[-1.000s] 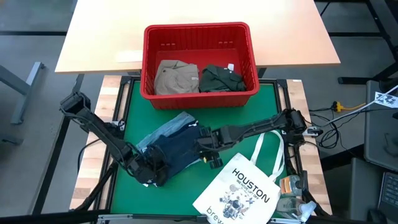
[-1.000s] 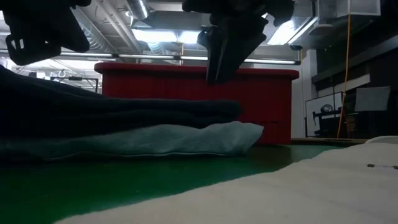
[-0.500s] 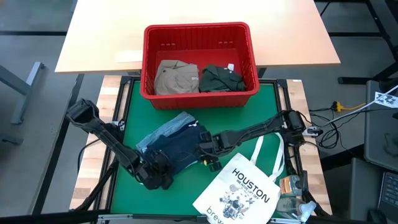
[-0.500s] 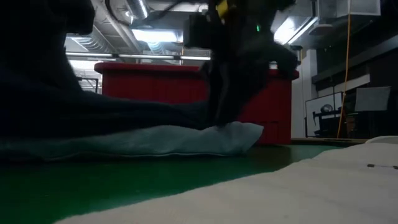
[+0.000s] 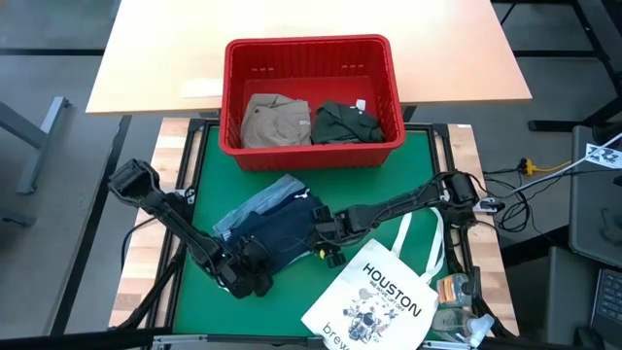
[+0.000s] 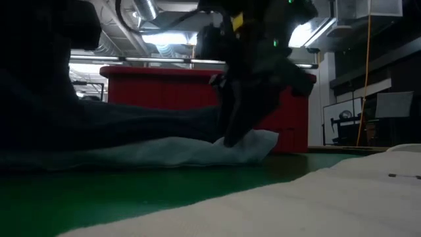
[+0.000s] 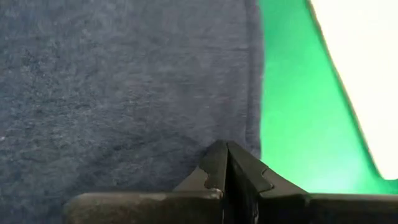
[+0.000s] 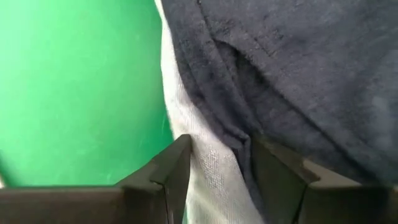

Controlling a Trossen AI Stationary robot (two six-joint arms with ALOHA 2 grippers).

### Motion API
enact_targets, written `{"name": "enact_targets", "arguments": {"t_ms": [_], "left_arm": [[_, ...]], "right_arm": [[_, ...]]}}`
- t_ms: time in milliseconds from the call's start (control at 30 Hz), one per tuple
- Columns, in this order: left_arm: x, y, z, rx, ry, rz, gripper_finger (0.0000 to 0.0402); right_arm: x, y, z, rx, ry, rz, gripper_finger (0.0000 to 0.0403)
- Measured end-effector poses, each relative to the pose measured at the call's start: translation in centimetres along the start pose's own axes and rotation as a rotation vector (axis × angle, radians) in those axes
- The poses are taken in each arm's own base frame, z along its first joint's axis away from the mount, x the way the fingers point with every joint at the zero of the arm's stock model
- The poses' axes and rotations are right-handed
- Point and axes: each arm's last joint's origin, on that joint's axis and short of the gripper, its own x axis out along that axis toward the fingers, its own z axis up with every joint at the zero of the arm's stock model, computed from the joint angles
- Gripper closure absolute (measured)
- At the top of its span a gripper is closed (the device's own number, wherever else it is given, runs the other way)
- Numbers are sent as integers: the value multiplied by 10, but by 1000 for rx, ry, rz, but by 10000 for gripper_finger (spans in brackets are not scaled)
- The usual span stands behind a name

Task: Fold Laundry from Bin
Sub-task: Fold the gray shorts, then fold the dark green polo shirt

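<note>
A navy garment lies spread on top of a light blue denim one on the green mat. The red bin stands at the far edge, with a khaki garment and a dark green one inside. My left gripper is shut and down at the navy garment's near-left corner. My right gripper is open and down at the pile's right edge. Its two fingers stand on either side of a navy fold and the pale cloth under it. My left gripper sets its shut fingertips on the navy garment close to its hemmed edge, slanting down from the table's left. Whether any cloth is caught between them, I cannot tell. My right gripper comes from above, slanting from the table's right, and its open fingers reach the pale cloth's right end, which lies flat on the mat. One finger stands at that cloth's outer edge, the other on the navy layer.
A white tote bag printed HOUSTON lies on the mat's near right, close to the right gripper. Its strap loops under the right arm. Bare green mat lies left of the pile and between pile and bin.
Both grippers have sunk onto the pile: the left with shut fingers onto the navy garment's near-left corner, the right with its fingers still apart onto the right edge. The garments have stayed where they lay.
</note>
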Motion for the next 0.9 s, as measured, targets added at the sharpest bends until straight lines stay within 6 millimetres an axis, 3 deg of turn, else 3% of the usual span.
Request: {"name": "enact_targets", "arguments": {"t_ms": [300,500,900], "left_arm": [[-17,-8,27,-123,-57,-125,399],[-10,-5,46,-111,-127,-111,399],[13,20,93,73,-216,30,390]], "right_arm": [[-92,-15,27,-69,-99,-90,237],[-141,-36,30,-67,-201,-235,237],[-146,-103,7,27,-148,-335,237]]}}
